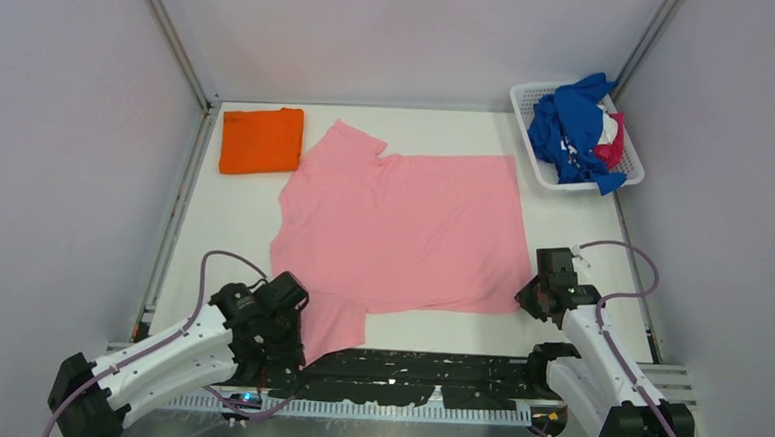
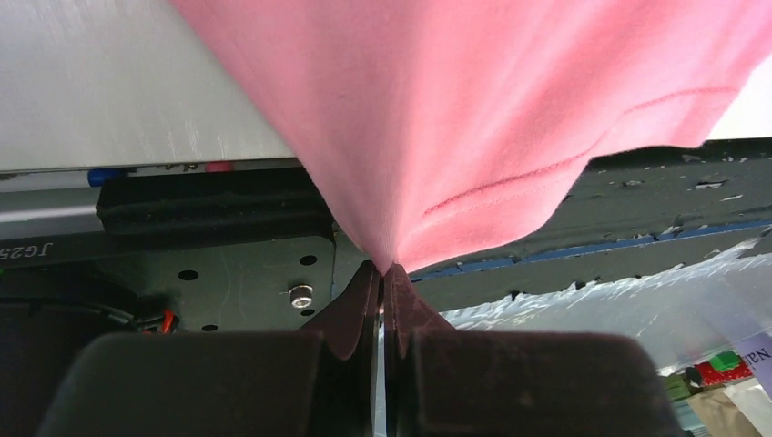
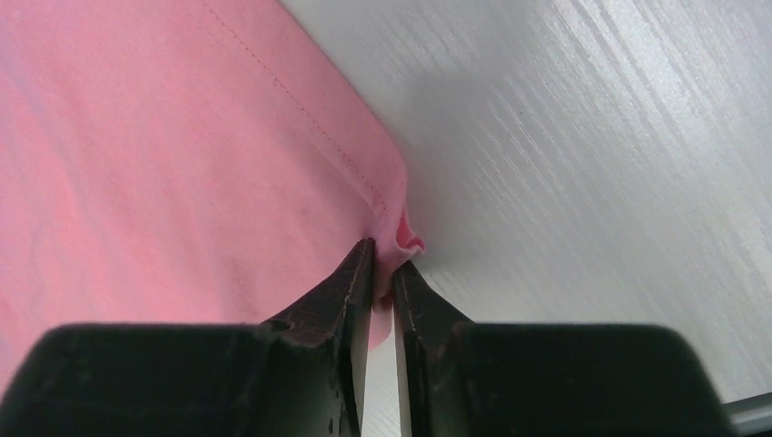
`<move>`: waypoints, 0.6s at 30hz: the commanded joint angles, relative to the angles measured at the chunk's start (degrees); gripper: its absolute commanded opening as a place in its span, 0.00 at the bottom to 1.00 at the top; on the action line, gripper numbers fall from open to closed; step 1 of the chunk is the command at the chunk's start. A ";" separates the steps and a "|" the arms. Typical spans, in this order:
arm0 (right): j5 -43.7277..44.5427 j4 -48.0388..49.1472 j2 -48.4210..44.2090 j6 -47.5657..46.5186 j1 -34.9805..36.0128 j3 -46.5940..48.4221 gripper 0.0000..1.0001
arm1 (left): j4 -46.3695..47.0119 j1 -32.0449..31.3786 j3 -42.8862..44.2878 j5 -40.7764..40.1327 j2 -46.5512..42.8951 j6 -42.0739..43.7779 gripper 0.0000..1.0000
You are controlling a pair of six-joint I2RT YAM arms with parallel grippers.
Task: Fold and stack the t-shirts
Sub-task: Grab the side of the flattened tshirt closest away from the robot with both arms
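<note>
This looks like a robot test lab, not a home. Plain grey walls [image 1: 69, 112] held by metal posts [image 1: 178, 37] box in a white table [image 1: 428, 331]. At the bottom of the frame, a left robot arm [image 1: 156, 357] and a right robot arm [image 1: 606, 360] are bolted down, with purple cables [image 1: 614, 243] looping off them.

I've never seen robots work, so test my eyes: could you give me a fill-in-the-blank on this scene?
1. The pink t-shirt lies spread out; the folded orange t-shirt sits in the far ___ corner.
2. The left claw pinches and the right claw is closing on the ___ one.
3. The blue t-shirt is heaped in the white ___.
Missing: left; pink; basket.
</note>
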 commanded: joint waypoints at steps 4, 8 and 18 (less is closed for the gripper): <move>0.05 0.97 0.89 -2.41 -0.21 0.30 0.17 | 1.32 -1.38 -0.91 2.94 -3.20 -4.68 0.00; -1.91 0.92 0.40 -4.21 -0.21 1.26 0.14 | 6.17 -1.34 1.69 3.50 -1.40 -2.12 0.00; -6.95 2.00 3.64 -9.98 -0.28 6.82 0.10 | 12.02 2.47 15.15 3.54 9.28 9.96 0.00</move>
